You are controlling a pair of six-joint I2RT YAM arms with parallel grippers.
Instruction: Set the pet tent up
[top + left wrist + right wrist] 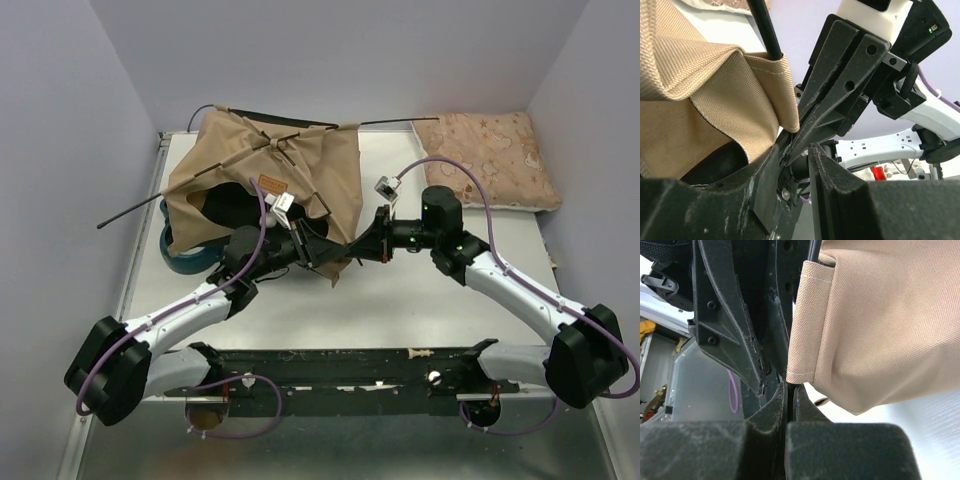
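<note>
Here both claws meet at the slumped pet tent's point(250, 160) front corner.
The tent lies at the table's point(420, 300) back left, a black pole point(765, 30) entering its hem sleeve. The right gripper point(790, 387) is pressed closed just under that hem. The left gripper point(794, 150) stands partly apart; I cannot tell whether it grips anything.

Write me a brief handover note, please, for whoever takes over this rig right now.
Left end effector: partly open, at the near corner of the pet tent.
Right end effector: shut, tip to tip with the left one; whether it pinches anything is unclear.
Tent: slumped at the rear left of the table.
Done: one pole sits in its corner sleeve.
Left: raise the tent. The cushion lies apart, rear right.
</note>
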